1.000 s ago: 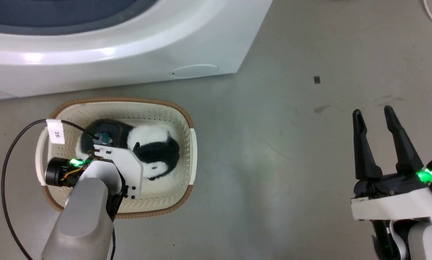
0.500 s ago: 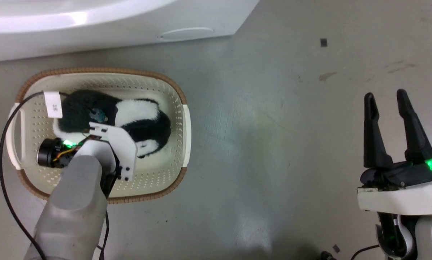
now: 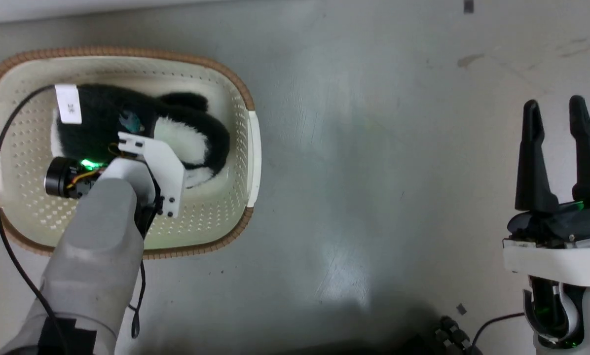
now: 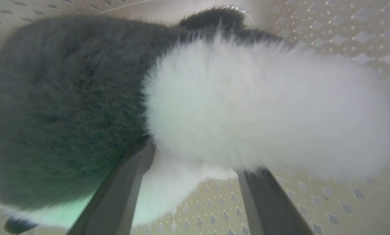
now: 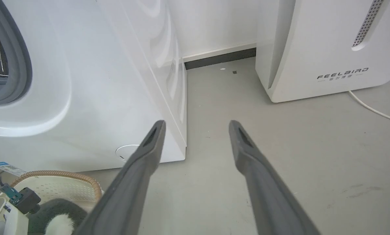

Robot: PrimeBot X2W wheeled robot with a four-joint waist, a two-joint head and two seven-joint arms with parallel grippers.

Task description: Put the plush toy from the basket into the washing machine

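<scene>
Reaching down with the left hand (image 4: 195, 160), fingers spread wide, tips sunk in the fur on both sides of the plush toy (image 4: 247, 107), seemingly not squeezed yet. Lying directly under the hand, alone in the basket (image 3: 127, 52) that surrounds both. Grasping step in hand; next, to close firmly on the soft body, then to lift clear of the rim toward the washing machine (image 5: 84, 98). Well apart to the side, right hand (image 3: 554, 103) open and empty above the floor (image 3: 374, 172)
</scene>
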